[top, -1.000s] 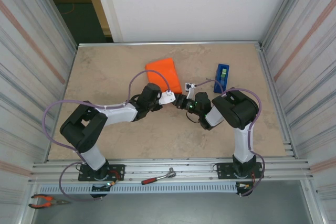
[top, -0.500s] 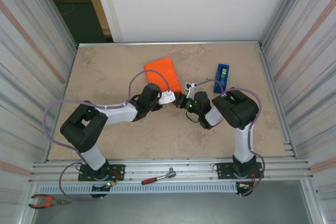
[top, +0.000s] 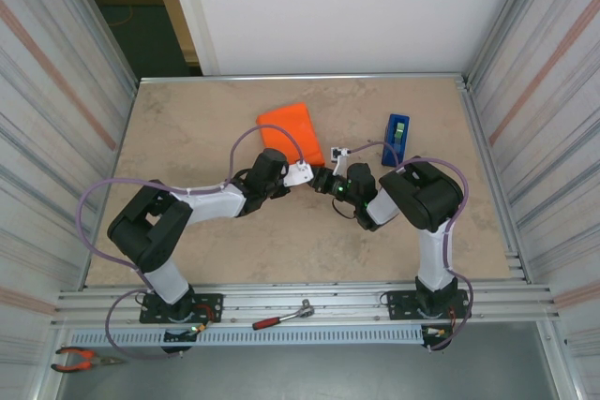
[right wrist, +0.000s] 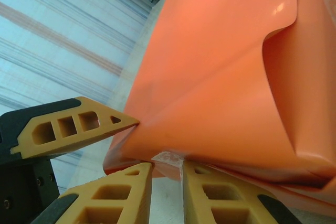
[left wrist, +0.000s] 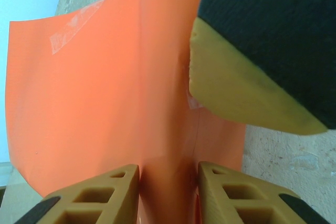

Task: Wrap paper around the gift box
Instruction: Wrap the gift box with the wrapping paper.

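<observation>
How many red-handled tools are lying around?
2. A ratchet wrench lies on the metal rail, near its middle. Pliers lie at the near left corner, below that rail.

Orange paper (top: 289, 125) lies folded, taped and box-shaped.

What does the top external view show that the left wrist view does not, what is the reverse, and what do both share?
Top external adds the blue tape dispenser, the ratchet and pliers at the near edge. Left wrist adds a clear tape strip on the paper and a fold of it pinched in the left end effector. Both share the orange paper and the tan table.
</observation>
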Robot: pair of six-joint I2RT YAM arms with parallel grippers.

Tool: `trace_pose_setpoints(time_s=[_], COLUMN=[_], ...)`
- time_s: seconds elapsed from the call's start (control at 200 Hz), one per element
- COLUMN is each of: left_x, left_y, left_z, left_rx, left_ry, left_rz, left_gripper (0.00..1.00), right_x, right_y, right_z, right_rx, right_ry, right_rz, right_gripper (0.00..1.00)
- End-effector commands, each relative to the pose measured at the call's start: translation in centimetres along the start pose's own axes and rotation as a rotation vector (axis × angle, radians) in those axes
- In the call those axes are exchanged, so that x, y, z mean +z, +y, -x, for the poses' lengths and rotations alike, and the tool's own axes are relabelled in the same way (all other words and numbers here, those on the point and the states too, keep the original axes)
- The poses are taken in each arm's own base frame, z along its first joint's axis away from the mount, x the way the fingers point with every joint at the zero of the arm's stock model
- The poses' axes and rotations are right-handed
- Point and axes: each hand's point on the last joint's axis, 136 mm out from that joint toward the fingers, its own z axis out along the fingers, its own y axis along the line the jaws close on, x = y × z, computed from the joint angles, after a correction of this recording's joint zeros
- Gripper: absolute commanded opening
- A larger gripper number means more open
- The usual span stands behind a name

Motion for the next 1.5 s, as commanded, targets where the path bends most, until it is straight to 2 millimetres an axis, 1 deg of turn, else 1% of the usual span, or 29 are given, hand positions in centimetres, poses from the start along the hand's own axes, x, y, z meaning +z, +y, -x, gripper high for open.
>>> trace_pose_setpoints(time_s=[0.0,0.351,0.757,1.102,1.213,1.493], left_x=[0.6,0.7,0.6,0.7,0.7,0.7], left_y=[-3.1,-3.1,-3.1,-3.0,-3.1,-3.1], left_z=[-2.9,-2.9,-2.9,-2.9,-2.9,-2.9], left_rx=[0.003,0.003,0.005,0.002,0.002,0.002], left_ry=[0.094,0.095,0.098,0.098,0.100,0.099], left_rz=[-0.087,-0.086,-0.085,-0.084,-0.085,-0.086], left_gripper=[0.34,0.33,0.33,0.33,0.33,0.33], right_x=[-0.1,-0.2,-0.6,-0.7,-0.8,-1.2], right_y=[1.3,1.3,0.7,0.7,0.5,0.6], right_z=[0.9,0.9,0.8,0.9,0.8,1.0], right_rx=[-0.006,-0.004,-0.001,0.000,0.003,0.000], right_ry=[-0.022,-0.027,-0.036,-0.041,-0.038,-0.046], right_rz=[0.017,0.013,-0.012,-0.012,-0.020,-0.020], right_gripper=[0.21,0.24,0.26,0.29,0.29,0.30])
